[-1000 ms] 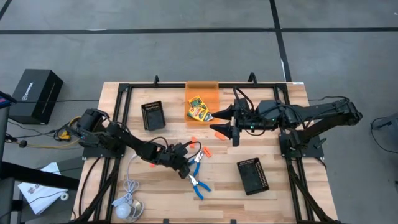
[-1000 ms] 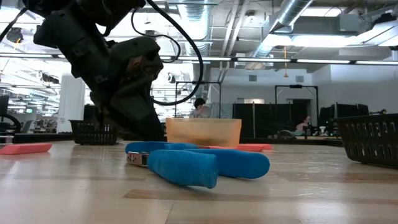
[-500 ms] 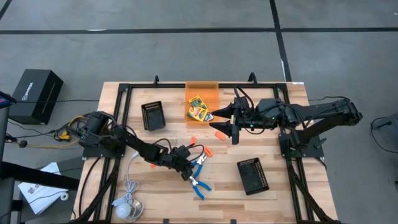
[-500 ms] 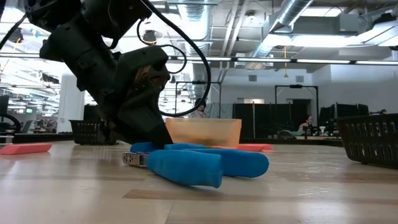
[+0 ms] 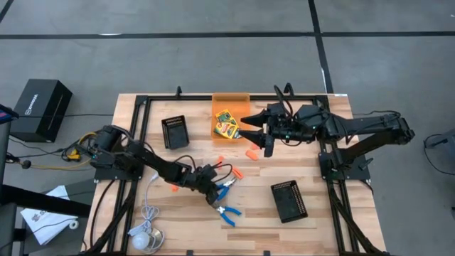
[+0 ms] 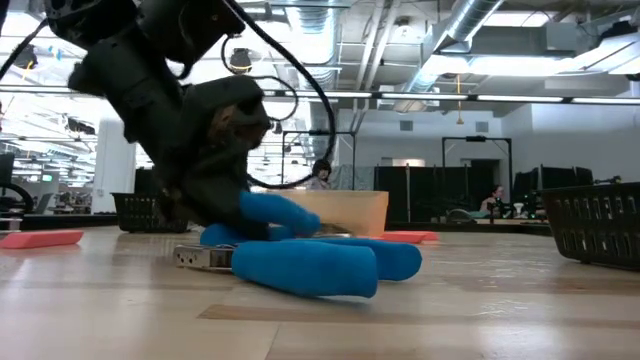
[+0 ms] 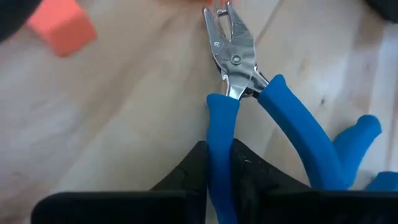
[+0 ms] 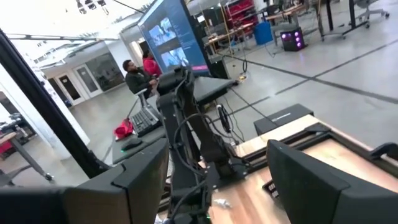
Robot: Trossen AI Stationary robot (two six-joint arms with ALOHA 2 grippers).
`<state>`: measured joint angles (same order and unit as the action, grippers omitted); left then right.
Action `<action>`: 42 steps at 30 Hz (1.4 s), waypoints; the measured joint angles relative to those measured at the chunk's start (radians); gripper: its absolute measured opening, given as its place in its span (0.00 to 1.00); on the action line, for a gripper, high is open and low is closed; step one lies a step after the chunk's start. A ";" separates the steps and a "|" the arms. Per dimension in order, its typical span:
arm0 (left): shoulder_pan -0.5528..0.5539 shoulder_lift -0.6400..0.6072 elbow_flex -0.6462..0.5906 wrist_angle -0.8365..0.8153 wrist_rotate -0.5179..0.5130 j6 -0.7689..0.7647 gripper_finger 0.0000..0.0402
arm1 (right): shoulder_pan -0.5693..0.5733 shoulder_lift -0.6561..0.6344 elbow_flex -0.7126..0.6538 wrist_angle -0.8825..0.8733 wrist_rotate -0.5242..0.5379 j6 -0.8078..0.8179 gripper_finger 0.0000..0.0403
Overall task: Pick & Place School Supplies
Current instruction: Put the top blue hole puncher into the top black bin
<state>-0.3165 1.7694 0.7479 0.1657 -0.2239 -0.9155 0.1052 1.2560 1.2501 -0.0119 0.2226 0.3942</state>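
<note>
Left gripper [image 7: 219, 180] low over counter [image 5: 178, 220], jaws clamped on one blue handle of pliers [image 7: 233, 74]. Right gripper [image 5: 257, 137] raised near orange bin [image 5: 231, 102], jaws apart; far handle tips cut off.

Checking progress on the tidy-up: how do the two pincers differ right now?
The left pincer is low at the table's middle, shut on one handle of the blue-handled pliers; the right pincer is open and holds nothing. The left is down at the wood, while the right hangs beside the orange bin. Both are dark two-finger pincers.
</note>
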 joint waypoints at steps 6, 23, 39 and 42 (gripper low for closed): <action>0.003 -0.127 0.004 0.022 -0.074 0.021 0.08 | -0.021 0.000 0.046 -0.002 -0.016 -0.060 0.65; 0.234 -0.630 0.005 -0.676 -0.402 -0.012 0.08 | -0.031 0.000 0.089 -0.004 -0.047 -0.133 0.65; 0.458 -0.716 -0.085 -1.014 -0.321 -0.178 0.08 | -0.093 -0.002 0.089 -0.002 -0.202 -0.159 0.65; 0.460 -0.716 -0.154 -0.952 -0.292 -0.229 0.08 | -0.108 -0.008 0.088 0.000 -0.230 -0.159 0.65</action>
<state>0.1435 1.0533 0.5942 -0.7868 -0.5159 -1.1450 -0.0028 1.2479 1.3384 -0.0115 -0.0070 0.2352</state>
